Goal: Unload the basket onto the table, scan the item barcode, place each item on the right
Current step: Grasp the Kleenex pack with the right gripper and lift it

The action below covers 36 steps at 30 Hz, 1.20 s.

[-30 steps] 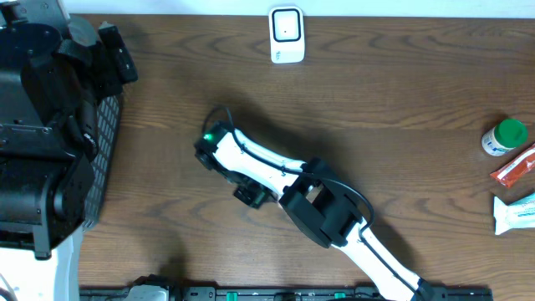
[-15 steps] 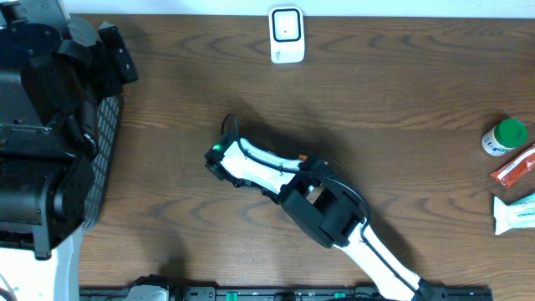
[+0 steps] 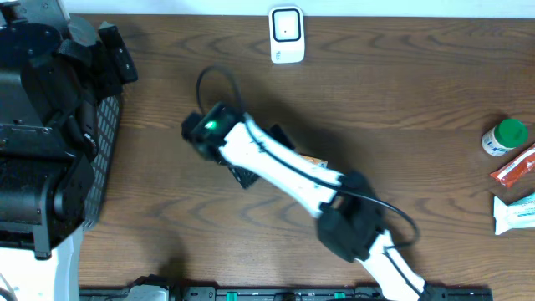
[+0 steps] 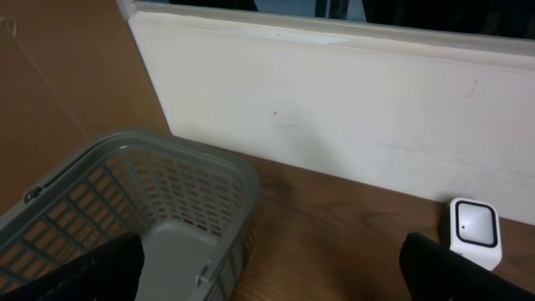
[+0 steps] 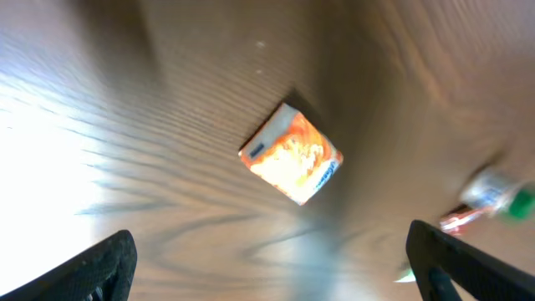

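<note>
A small orange box [image 5: 292, 154], the item, lies flat on the brown table. Only a sliver of the orange box [image 3: 311, 160] shows from overhead, beside the white right arm. My right gripper [image 5: 272, 267] hangs above the box, open and empty, with both black fingertips [image 5: 104, 266] at the frame's lower corners. From overhead the right gripper [image 3: 261, 155] sits mid-table. The white barcode scanner [image 3: 287, 34] stands at the table's back edge, also the scanner [image 4: 474, 230] in the left wrist view. My left gripper [image 4: 272, 272] is open and empty, above the basket's edge.
A grey mesh basket [image 4: 192, 167] stands at the table's left end, mostly under the black left arm [image 3: 42, 125]. At the far right lie a green-capped bottle [image 3: 506, 136], a red packet [image 3: 514, 167] and a white-and-teal tube [image 3: 514, 213]. A white wall [image 4: 334, 100] runs behind the table.
My right gripper has opened above the orange box, which lies on the table. The right wrist swung up and toward the back. The left arm has not moved.
</note>
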Motion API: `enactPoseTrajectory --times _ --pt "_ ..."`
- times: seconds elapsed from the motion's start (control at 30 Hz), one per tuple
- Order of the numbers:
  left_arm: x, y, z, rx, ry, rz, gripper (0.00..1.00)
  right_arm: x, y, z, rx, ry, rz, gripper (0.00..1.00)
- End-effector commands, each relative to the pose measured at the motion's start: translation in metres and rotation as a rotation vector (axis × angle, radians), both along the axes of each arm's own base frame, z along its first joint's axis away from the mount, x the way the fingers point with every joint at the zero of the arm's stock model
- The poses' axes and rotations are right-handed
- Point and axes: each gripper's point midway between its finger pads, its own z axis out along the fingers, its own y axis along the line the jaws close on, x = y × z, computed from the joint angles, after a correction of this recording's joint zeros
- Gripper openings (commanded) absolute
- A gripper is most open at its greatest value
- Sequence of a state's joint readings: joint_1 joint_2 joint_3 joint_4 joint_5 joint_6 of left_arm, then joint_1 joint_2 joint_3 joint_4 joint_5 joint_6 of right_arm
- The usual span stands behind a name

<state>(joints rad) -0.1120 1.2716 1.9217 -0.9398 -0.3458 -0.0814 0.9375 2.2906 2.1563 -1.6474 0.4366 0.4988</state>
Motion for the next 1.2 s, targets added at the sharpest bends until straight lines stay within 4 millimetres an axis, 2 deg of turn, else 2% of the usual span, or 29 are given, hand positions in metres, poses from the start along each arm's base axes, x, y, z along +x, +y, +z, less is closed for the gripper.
enactPoseTrajectory --times 0.0,0.1,0.3,0.37,0.57,0.93,1.17 --pt "-0.001 0.002 -0.001 -0.006 -0.001 0.01 0.98 0.009 -0.018 0.024 0.176 -0.087 -0.397 0.99" --pt "-0.001 0.002 -0.001 -0.007 -0.001 0.01 0.98 0.015 -0.038 0.025 0.202 -0.08 -0.584 0.99" --pt "-0.001 0.002 -0.001 -0.006 -0.001 0.01 0.98 0.017 -0.064 0.006 0.187 0.003 -0.722 0.99" --pt "-0.001 0.002 -0.001 -0.006 -0.001 0.01 0.98 0.019 -0.064 -0.004 0.196 -0.006 -0.758 0.99" --pt "-0.001 0.002 -0.001 -0.006 -0.001 0.01 0.98 0.027 -0.049 -0.03 0.276 -0.009 -0.784 0.99" --pt "-0.001 0.002 -0.001 -0.006 -0.001 0.01 0.98 0.014 -0.071 -0.057 0.196 0.02 -0.846 0.99" --pt "-0.001 0.002 -0.001 -0.006 -0.001 0.01 0.98 0.02 -0.079 -0.074 0.209 0.025 -0.833 0.99"
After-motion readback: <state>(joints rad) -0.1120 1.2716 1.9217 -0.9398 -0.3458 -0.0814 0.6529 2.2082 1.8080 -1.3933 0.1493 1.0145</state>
